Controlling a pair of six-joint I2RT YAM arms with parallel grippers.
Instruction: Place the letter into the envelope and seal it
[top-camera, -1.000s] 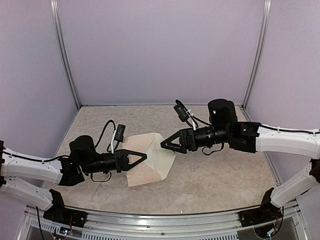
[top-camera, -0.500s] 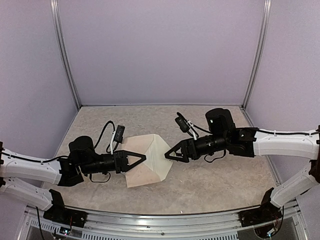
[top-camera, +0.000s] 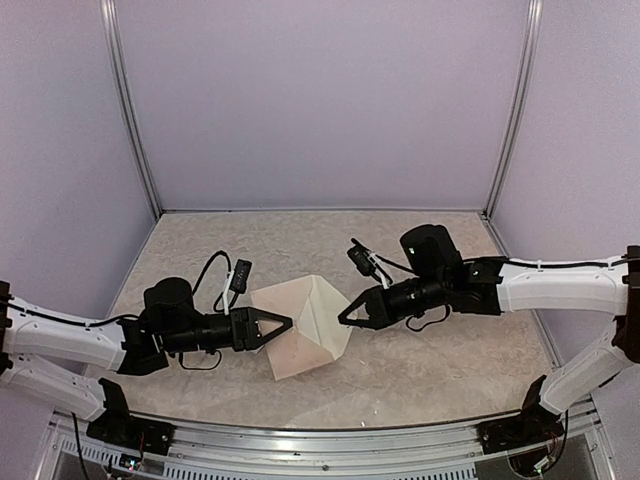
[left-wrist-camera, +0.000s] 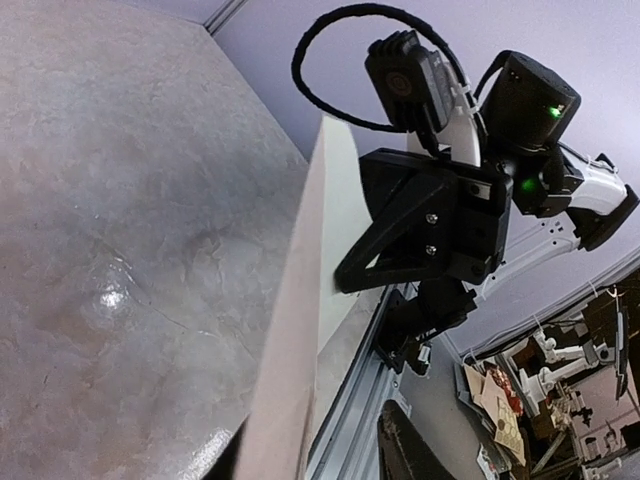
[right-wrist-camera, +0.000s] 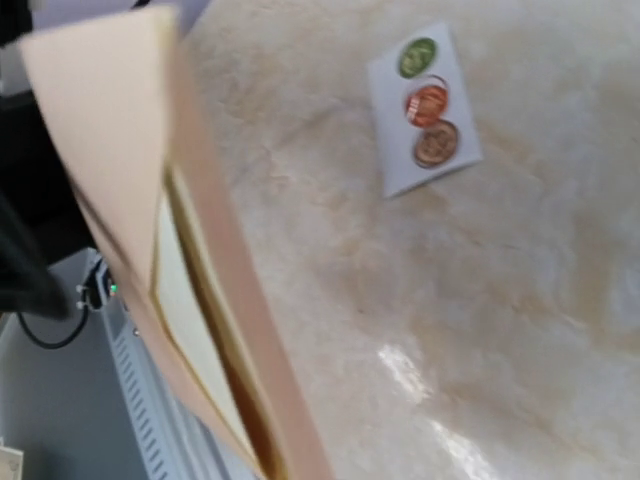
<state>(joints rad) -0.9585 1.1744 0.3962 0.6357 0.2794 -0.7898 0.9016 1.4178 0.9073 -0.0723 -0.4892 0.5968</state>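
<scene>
Clamping envelope (top-camera: 300, 335) right corner in right gripper (top-camera: 346, 318); straddling envelope left edge with left gripper (top-camera: 287, 323), jaws apart. Judging paper light, floppy, crease-prone; gripping near edges advisable.

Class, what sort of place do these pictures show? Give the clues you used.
Most likely a robotics lab test cell: left arm and right arm mounted at a stone-patterned table, enclosed by lilac panels in metal framing, with workshop clutter beyond.
</scene>
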